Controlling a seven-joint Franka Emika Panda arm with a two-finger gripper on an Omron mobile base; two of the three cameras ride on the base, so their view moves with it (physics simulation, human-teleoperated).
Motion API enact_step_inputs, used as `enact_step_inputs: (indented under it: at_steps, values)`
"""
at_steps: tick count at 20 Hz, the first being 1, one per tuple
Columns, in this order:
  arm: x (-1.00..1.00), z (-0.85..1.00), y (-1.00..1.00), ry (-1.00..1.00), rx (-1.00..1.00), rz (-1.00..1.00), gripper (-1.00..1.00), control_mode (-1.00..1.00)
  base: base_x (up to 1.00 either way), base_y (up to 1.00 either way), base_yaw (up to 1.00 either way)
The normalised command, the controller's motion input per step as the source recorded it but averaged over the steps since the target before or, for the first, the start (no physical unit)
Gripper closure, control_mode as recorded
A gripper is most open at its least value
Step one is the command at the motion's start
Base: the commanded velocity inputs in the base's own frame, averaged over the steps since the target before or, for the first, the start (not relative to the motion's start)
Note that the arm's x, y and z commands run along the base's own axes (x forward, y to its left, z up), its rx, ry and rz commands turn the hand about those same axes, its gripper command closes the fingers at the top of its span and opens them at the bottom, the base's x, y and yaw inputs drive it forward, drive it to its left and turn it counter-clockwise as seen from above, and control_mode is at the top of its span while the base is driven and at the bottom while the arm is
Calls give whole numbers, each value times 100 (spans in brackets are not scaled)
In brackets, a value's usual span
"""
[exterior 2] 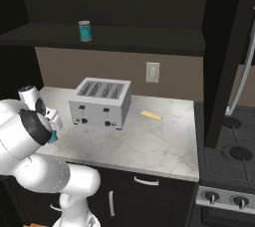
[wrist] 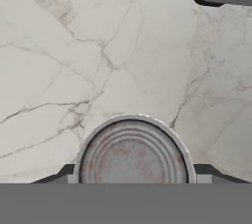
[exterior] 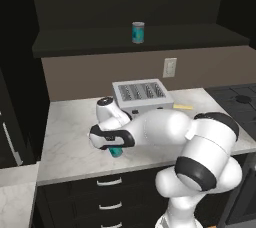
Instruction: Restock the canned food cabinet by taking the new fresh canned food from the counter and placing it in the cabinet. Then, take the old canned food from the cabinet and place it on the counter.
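On the surface [exterior: 70,137], near left: my claw [wrist: 132,181] closed around one teal can [exterior: 116,151]; second can [exterior: 138,32] on cabinet [exterior: 75,42] shelf.

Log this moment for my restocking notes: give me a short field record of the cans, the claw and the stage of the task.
counter can: teal can upright on the counter, lid seen from above
claw: claw down over that can, a finger on each side
shelf can: second teal can on the cabinet shelf
nearby: toaster
stage: neither can swapped yet
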Motion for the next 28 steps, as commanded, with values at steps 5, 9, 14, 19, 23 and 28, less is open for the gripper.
enact_step_inputs:
  at_steps: [5,9,14,19,23,28]
  values:
    - [-19,0,-32,-3,0,0,100,-100,0,0,0]
    - [-38,17,-74,-13,2,0,100,-100,0,0,0]
    - [-59,56,-100,-30,7,-2,100,-100,0,0,0]
    - [-71,85,-100,-40,7,0,100,-100,0,0,0]
    - [-73,100,-100,-49,6,0,100,-100,0,0,0]
    - [-63,100,-100,-53,4,0,100,-100,0,0,0]
